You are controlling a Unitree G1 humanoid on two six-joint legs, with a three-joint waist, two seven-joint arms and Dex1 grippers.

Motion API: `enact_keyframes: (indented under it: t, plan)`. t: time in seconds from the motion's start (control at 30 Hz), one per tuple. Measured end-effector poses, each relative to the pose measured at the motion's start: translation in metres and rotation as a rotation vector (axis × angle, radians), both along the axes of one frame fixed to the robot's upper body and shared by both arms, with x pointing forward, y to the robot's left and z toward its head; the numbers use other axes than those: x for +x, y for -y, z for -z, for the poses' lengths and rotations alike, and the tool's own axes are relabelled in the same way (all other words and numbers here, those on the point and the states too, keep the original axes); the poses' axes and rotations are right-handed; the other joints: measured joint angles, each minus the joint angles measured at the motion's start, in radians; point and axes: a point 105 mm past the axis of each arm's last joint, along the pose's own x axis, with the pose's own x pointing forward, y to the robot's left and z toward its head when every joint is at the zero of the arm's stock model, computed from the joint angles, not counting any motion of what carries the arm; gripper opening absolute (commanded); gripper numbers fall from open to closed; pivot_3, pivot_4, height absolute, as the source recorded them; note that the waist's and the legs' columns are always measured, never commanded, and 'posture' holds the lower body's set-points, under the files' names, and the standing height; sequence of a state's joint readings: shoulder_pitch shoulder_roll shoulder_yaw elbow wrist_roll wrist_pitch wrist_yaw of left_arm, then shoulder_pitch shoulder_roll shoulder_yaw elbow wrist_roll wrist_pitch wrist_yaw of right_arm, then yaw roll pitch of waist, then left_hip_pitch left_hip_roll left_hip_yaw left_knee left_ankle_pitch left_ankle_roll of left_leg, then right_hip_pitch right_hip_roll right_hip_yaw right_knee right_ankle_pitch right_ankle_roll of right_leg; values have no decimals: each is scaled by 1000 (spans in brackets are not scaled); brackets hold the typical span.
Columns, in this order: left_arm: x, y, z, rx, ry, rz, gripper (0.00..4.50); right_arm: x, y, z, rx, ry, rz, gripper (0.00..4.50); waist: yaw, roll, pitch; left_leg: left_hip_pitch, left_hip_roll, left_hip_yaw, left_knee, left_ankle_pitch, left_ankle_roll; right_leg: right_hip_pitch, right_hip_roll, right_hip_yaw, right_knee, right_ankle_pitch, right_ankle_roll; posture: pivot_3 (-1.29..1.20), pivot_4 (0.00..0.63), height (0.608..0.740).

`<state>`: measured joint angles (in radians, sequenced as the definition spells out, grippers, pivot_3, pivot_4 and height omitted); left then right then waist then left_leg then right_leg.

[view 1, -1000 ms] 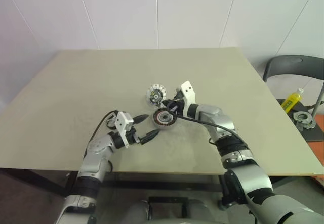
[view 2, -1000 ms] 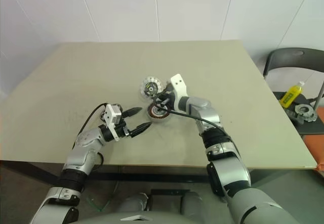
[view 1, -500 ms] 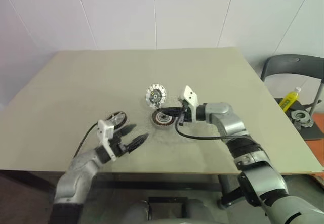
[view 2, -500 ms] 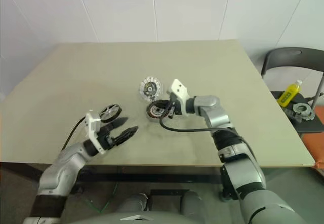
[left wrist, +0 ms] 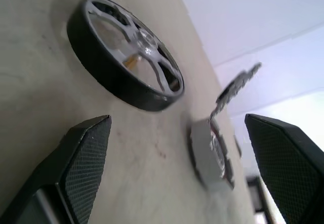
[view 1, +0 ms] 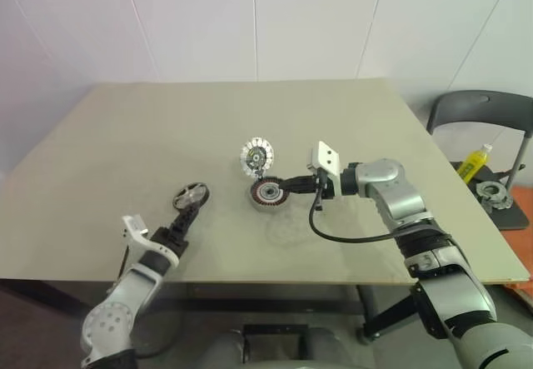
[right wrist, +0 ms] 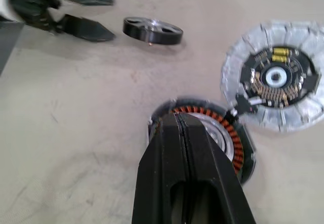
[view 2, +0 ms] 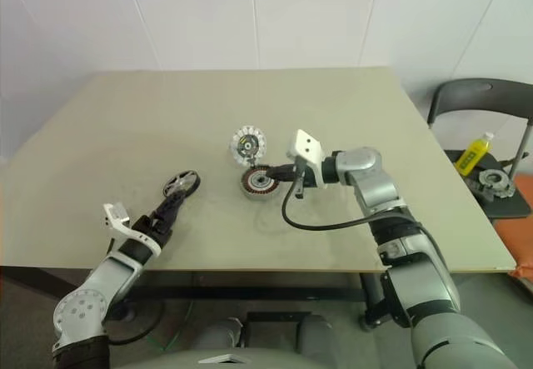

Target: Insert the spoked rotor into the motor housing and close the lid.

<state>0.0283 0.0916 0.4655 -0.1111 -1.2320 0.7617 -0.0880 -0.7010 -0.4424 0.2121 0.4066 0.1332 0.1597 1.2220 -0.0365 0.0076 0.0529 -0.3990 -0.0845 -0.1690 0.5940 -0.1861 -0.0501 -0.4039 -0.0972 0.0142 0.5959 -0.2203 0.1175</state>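
Step in hand: fetching the rotor (view 1: pixel 191 194); it lies flat on the bench (view 1: pixel 100 152), well left of the housing (view 1: pixel 268 194), not yet inserted; lid (view 1: pixel 256 156) stands hinged open just behind the housing. Left end effector (view 1: pixel 185 217) released, fingers spread, low over the bench and aimed at the rotor, just short of it. Right end effector (view 1: pixel 293 187) clenched, empty, tip at the housing's rim, drawing back to the right. Next: left advances to straddle the rim, closes, lifts.
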Motion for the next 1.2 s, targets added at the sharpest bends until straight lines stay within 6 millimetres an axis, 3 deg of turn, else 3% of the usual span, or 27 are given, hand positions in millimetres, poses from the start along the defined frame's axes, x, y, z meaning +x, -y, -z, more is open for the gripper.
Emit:
enact_keyframes:
  t: [0.37,0.6,0.77,0.9,1.07,1.2]
  plan:
    - [19,-6,0,-131,-6,22,4500,-9,19,-13,99,-94,11,7,15,0,0,0,-1,1,1,0,0,0,0,0,-1,0,0,0,0,740]
    - [32,-2,3,-196,13,49,4500,-23,24,8,129,-192,28,7,24,1,-1,0,0,2,3,0,0,0,0,-2,-4,0,-1,0,0,740]
    - [45,6,3,-198,6,79,4500,-24,29,13,116,-202,54,7,24,8,-4,-7,10,3,3,0,0,11,0,-19,-22,1,-1,0,0,740]
    - [53,9,7,-174,-13,89,3613,-23,34,12,109,-201,70,0,25,8,-4,-8,12,5,4,0,0,11,0,-21,-22,3,1,0,0,740]
    - [55,7,16,-125,-54,84,1938,-26,47,15,95,-217,105,0,24,8,-4,-8,12,5,4,0,0,14,-2,-21,-17,3,1,0,0,740]
    - [58,7,11,-124,-35,85,752,-24,51,12,100,-206,129,0,30,12,-7,-7,12,5,1,0,0,11,-2,-21,-11,3,1,0,0,740]
